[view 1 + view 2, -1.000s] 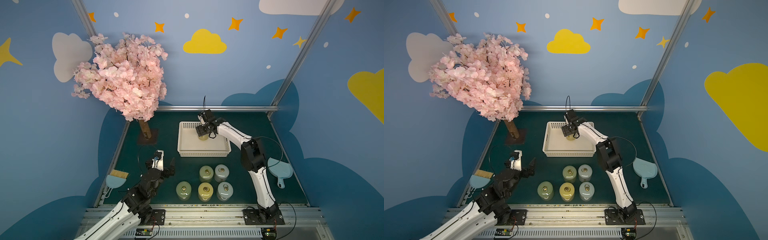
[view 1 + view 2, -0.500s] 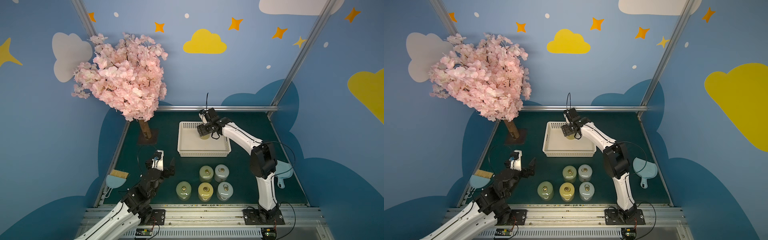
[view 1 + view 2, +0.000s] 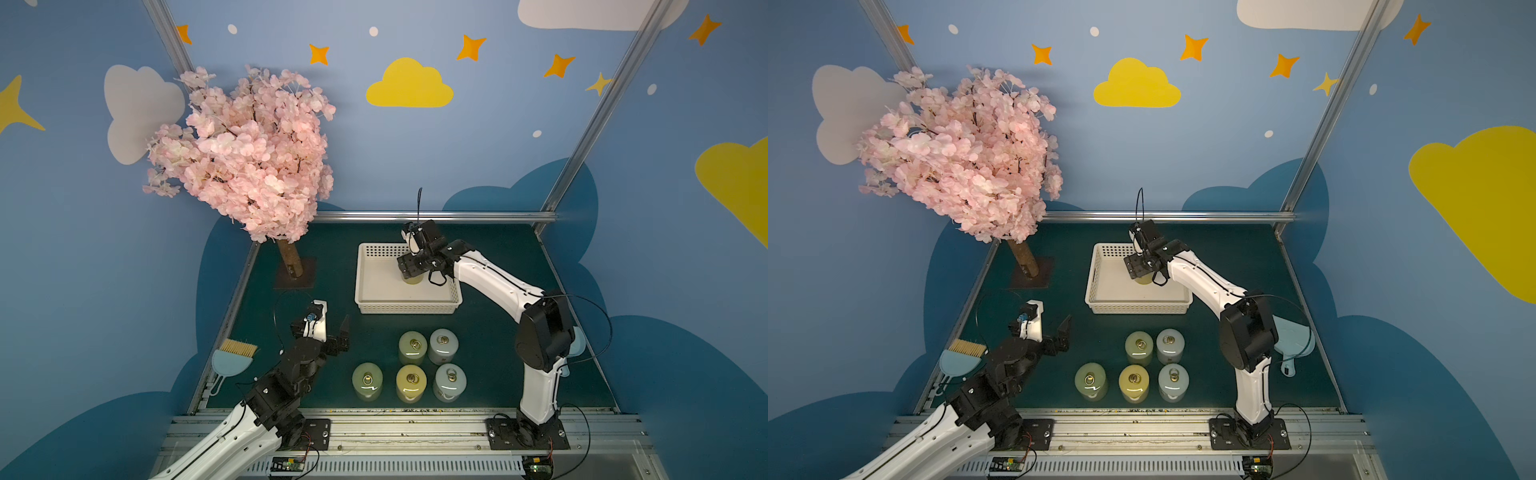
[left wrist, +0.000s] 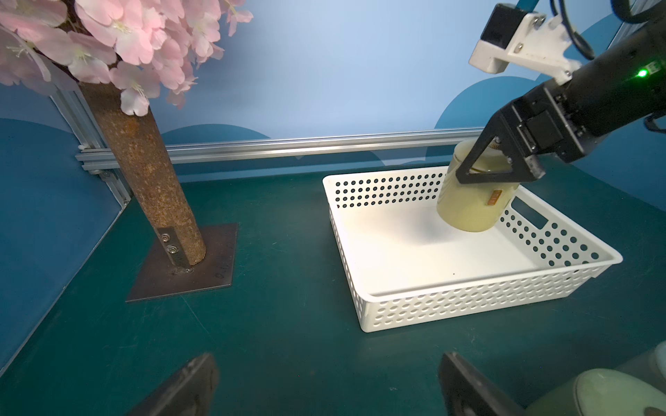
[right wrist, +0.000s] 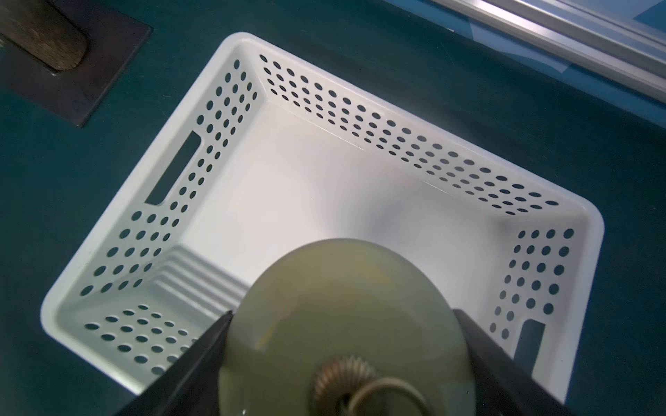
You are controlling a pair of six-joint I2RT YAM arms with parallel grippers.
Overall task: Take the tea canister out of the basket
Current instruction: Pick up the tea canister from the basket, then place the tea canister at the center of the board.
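Note:
The white perforated basket (image 3: pixel 405 309) (image 3: pixel 1138 308) (image 4: pixel 468 302) (image 5: pixel 119 201) stands at the back middle of the green table. My right gripper (image 3: pixel 411 272) (image 3: pixel 1143 272) (image 4: pixel 484 169) (image 5: pixel 343 312) is shut on the pale yellow-green tea canister (image 3: pixel 412 279) (image 3: pixel 1144 280) (image 4: pixel 468 209) (image 5: pixel 335 284), gripping it near its lid. The canister hangs tilted inside the basket's far right part, its base close above the floor. My left gripper (image 3: pixel 332 328) (image 3: pixel 1054 328) (image 4: pixel 328 363) is open and holds nothing, low over the table to the left of the basket.
Several canisters (image 3: pixel 411 347) (image 3: pixel 1138 347) stand in two rows in front of the basket. A pink blossom tree (image 3: pixel 245 153) on a metal base plate (image 4: pixel 183 266) stands back left. A brush lies at the left edge, and a blue dustpan (image 3: pixel 1293 340) behind my right arm.
My right arm's elbow has swung right and toward the front while its gripper stays over the basket with the canister. The left arm has not moved.

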